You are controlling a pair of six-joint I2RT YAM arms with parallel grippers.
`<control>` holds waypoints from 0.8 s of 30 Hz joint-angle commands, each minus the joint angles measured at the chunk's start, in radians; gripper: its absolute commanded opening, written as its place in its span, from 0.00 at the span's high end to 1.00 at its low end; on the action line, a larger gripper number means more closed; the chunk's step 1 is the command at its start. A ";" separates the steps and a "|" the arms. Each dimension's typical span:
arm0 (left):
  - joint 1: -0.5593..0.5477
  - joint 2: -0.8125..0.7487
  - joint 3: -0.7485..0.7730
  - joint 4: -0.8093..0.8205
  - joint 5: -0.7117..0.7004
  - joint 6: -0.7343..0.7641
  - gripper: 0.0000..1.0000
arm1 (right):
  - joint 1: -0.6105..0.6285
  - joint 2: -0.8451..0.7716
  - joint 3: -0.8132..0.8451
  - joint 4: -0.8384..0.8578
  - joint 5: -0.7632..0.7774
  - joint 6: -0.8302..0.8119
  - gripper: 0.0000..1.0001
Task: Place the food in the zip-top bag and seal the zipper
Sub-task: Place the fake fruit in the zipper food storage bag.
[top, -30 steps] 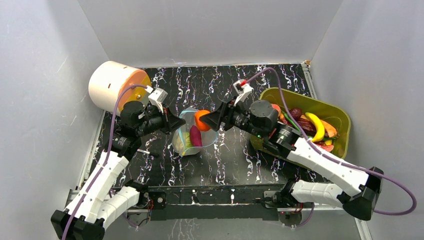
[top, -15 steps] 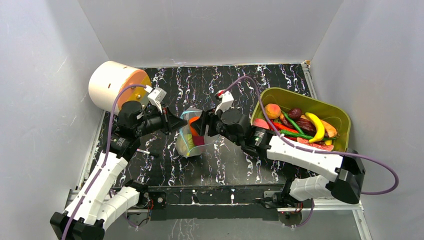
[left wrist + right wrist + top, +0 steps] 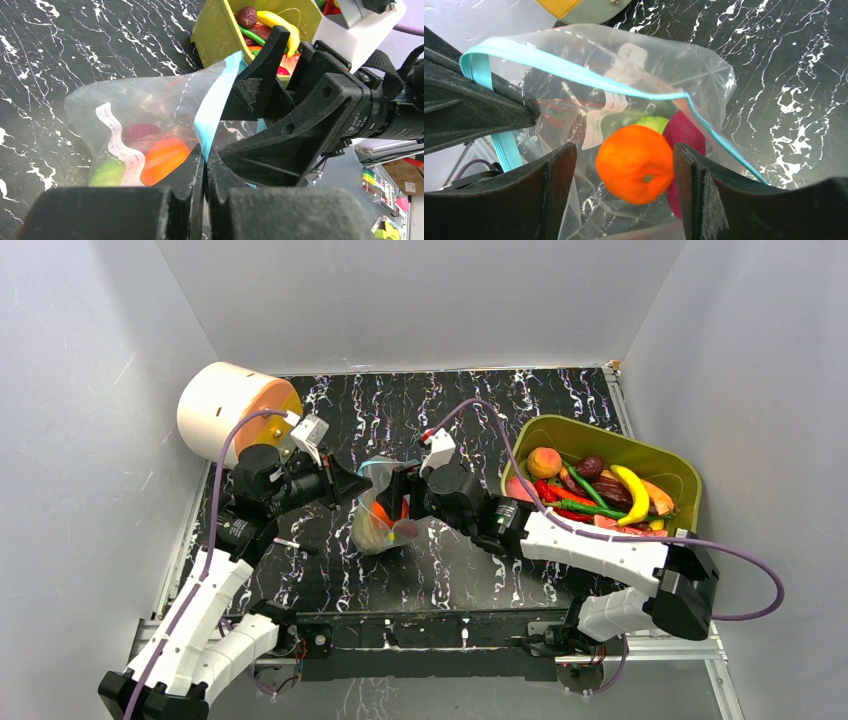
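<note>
Floppy, slippery clear plastic bag [image 3: 150,107]: best held by blue strip [image 3: 215,107], pinched in left gripper [image 3: 205,165]; right gripper [image 3: 624,152] spread around round orange toy fruit [image 3: 636,162].

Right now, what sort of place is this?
Probably a robot training booth, not a kitchen: plain grey walls box in a black marbled table, and the olive bin holds plastic toy food.
</note>
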 commanded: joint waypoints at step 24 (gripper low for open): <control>-0.002 -0.083 -0.054 -0.094 -0.083 0.161 1.00 | -0.002 -0.143 0.279 -0.367 0.285 -0.301 0.29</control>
